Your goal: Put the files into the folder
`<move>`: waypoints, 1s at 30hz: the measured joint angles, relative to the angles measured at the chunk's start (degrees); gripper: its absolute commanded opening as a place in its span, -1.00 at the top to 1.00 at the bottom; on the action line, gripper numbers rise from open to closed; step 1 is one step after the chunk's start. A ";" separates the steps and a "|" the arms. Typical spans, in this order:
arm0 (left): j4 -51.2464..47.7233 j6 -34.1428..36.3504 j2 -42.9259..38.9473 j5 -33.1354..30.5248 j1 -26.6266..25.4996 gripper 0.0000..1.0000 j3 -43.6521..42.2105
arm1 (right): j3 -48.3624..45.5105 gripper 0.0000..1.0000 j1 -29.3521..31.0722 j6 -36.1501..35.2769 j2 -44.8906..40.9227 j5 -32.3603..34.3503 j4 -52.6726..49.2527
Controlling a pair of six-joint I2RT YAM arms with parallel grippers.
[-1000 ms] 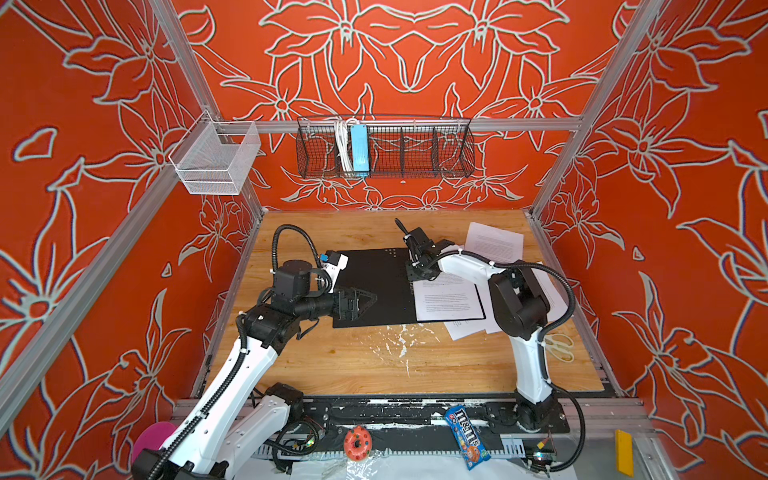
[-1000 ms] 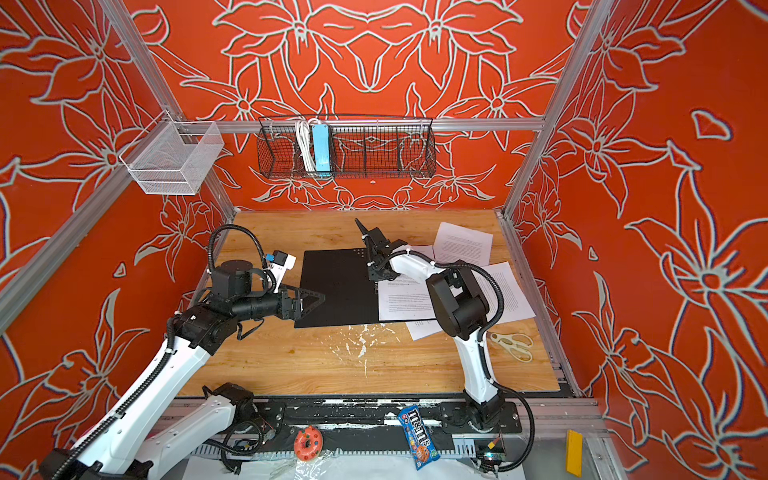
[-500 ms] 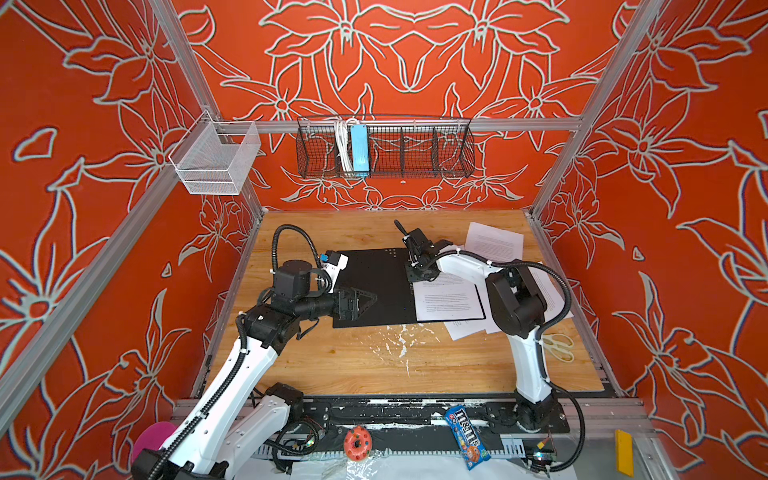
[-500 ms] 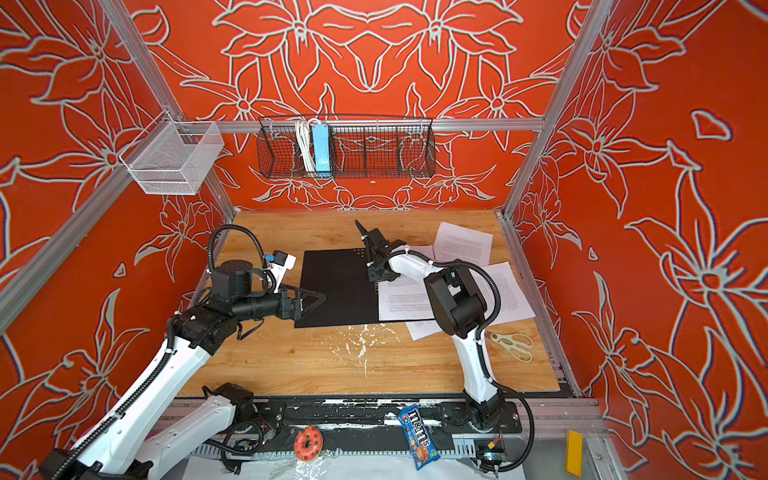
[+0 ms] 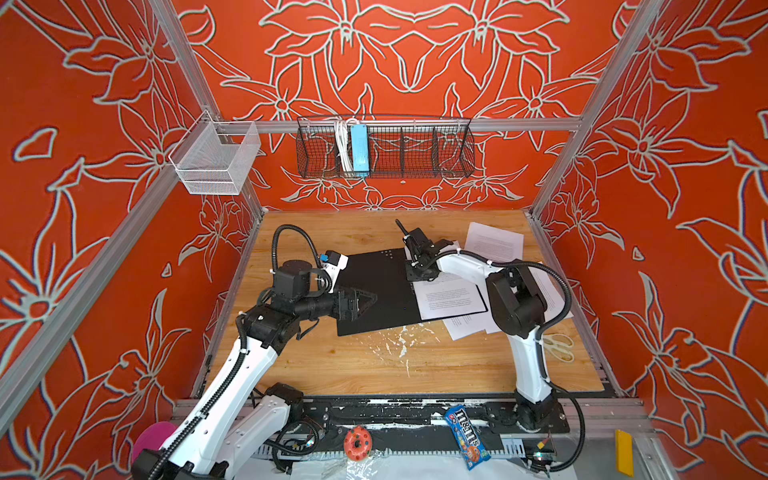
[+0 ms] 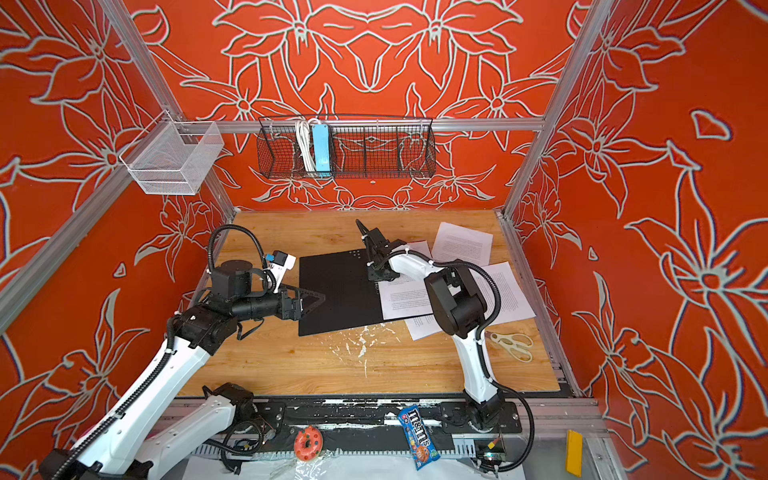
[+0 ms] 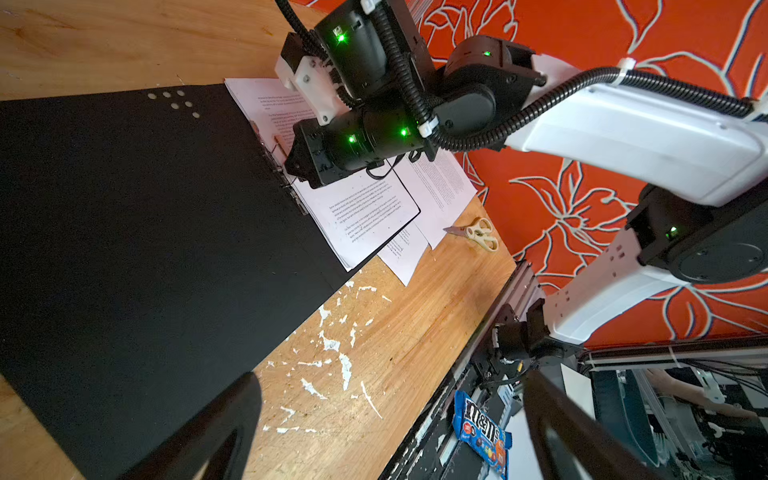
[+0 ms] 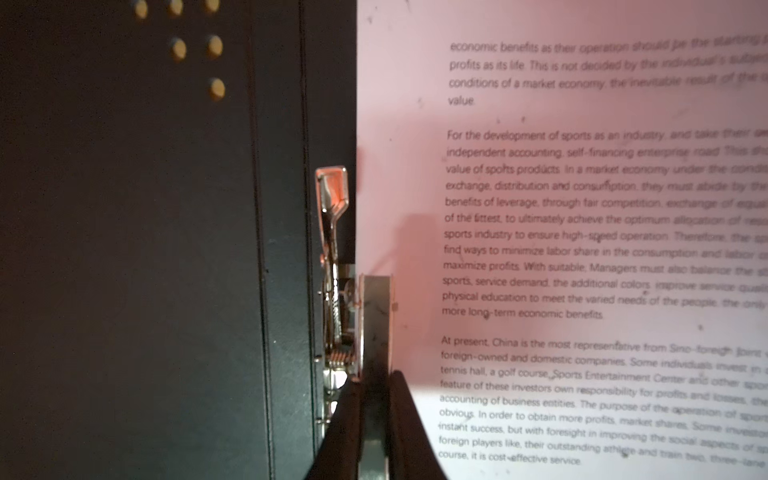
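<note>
Since a second ago the right gripper (image 8: 376, 382) has narrowed its black fingers onto a silver metal clamp bar (image 8: 376, 316), while the left arm has kept its pose.

Nearest the viewer, on the front rail well behind both grippers, lie a blue packet of chocolate candies (image 5: 467, 436) and an orange ring-shaped doughnut toy (image 5: 357, 442). Next comes the light wooden table (image 5: 353, 365), flecked with white marks. Cream-handled scissors (image 5: 559, 347) lie on it, to the outer side of the right arm.

The left gripper (image 5: 365, 301) has its jaws spread wide and holds nothing. Its tips are over the left half of the thin A4 folder (image 5: 382, 274), which lies open and flat, black inside up. Whether they touch it cannot be told.

The right gripper points down at the folder's spine, clenched on the clamp bar. A silver clamp lever (image 8: 332, 199) lies just beside the bar.

The files are loose white sheets of dense black text. One sheet (image 5: 451, 295) lies on the folder's right half, under the right gripper. Others (image 5: 465, 328) poke out beneath it, and one (image 5: 494, 241) lies on the table beyond that gripper.

Farthest off, a black wire basket (image 5: 415, 153) on the back wall holds a light-blue power strip (image 5: 359, 149). A white mesh basket (image 5: 216, 162) hangs beyond the left gripper.
</note>
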 measured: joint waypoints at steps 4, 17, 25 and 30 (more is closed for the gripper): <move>0.02 0.00 -0.33 0.02 0.00 -0.95 0.00 | 0.00 0.88 0.72 3.08 -0.04 -0.02 0.17; 0.00 0.24 -1.42 -0.09 0.00 -0.96 0.00 | 5.01 0.90 7.87 13.07 0.22 -0.02 0.57; -0.02 0.90 -2.93 -1.42 0.00 -0.95 0.00 | 14.05 0.90 12.46 18.53 6.19 0.17 0.94; -0.02 1.09 -4.24 -2.86 0.17 -0.95 0.00 | 19.54 0.90 14.80 21.11 11.15 0.07 -0.55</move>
